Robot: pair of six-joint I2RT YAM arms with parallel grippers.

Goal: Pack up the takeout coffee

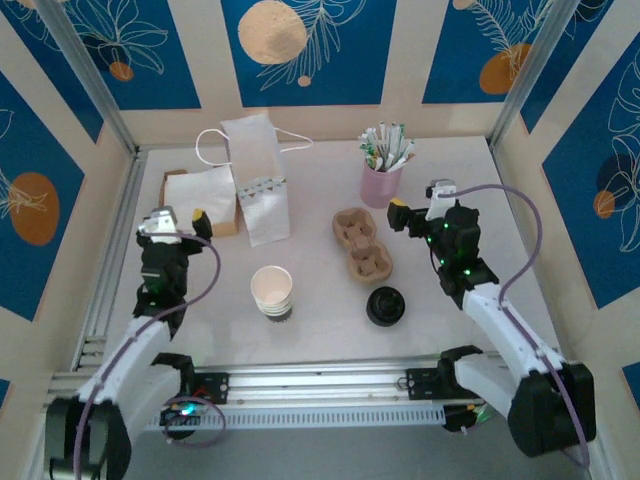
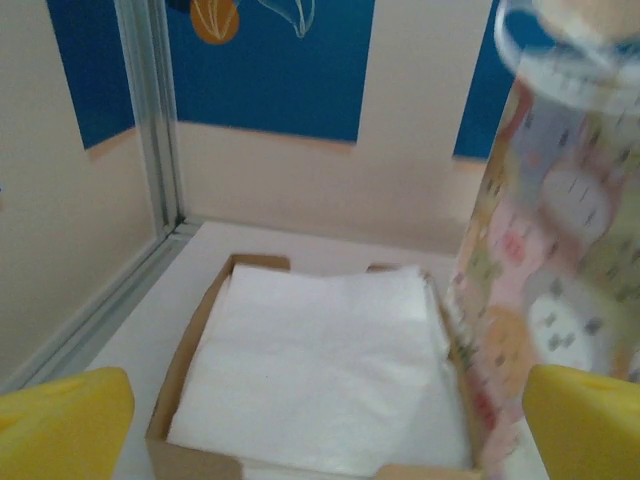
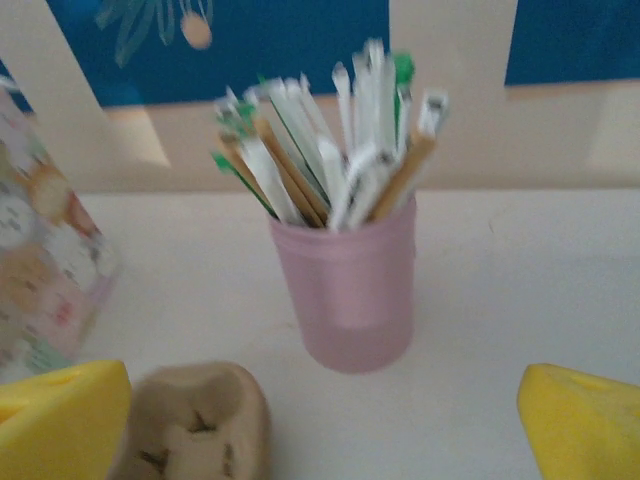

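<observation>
Takeout coffee (image 1: 386, 305) stood on the near part of the table (image 1: 320, 330), right of centre, just in front of the pulp cup carrier (image 1: 360, 245) and apart from both claws. From above it showed as a small round shape under a black lid; the cup wall beneath looked dark and could hardly be made out. A stack of cream cups (image 1: 272, 290) stood to its left, well apart.

The left gripper (image 1: 182, 218) hung over the cardboard napkin box (image 2: 190, 370), its yellow fingertips (image 2: 65, 425) spread wide with nothing between them. The right gripper (image 1: 418, 205) was likewise spread wide and held nothing, near the pink cup of stirrers (image 3: 358, 290).

The table was pale and matt, with an aluminium rail along its near edge. A white paper bag (image 1: 255, 175) with cord handles stood upright at the back, touching the napkin box on its right side; its side panel bore a pastel print. Cream walls closed in three sides, set with blue panels carrying white leaf drawings and orange discs, and slanted metal posts stood in the back corners.
</observation>
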